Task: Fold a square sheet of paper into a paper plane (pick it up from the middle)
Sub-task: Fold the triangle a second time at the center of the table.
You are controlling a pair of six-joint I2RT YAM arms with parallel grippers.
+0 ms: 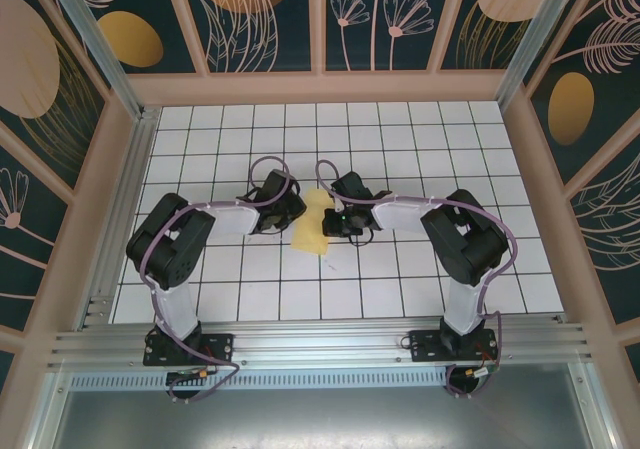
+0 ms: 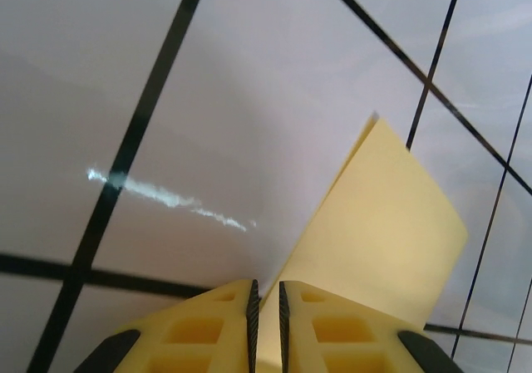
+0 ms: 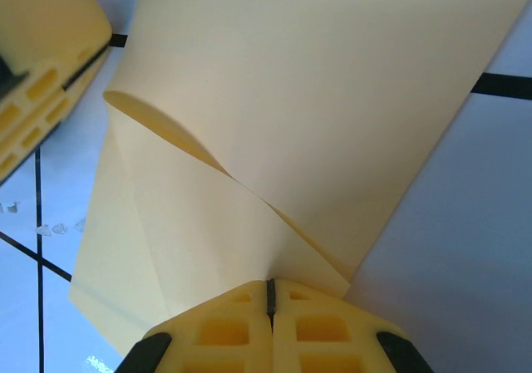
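Sheet: The square sheet of paper (image 1: 311, 231) is at the middle of the white gridded surface (image 1: 250, 299), between the two pincers. It does not lie flat. It is bent into overlapping flaps, and part of it stands up off the tiles.
Right pincer: The right pincer (image 1: 336, 219) comes to the sheet from the right side. In the right wrist view its pads are pressed fully together (image 3: 269, 306) and pinch the sheet (image 3: 316, 99) where two flaps run to a point.
Left pincer: The left pincer (image 1: 297, 214) comes from the left side. In the left wrist view only a thin slit is left between its pads (image 2: 266, 323). One edge of the sheet (image 2: 382, 232) runs down into this slit, but it does not pinch the paper yet. In the right wrist view one finger (image 3: 37, 82) of it is beside the curled corner.
Handling: The paper is probably very light, thin and limp. It sags between two holds, keeps a crease once it is pressed, and wrinkles or tears easily.
Where to hold: An edge or an existing fold is best, taken with the pad tips only. A flat sheet gives no edge to go under, so a pinch in its middle makes a ridge.
Risk: If the pincers pull apart, the sheet may tear or slip out.
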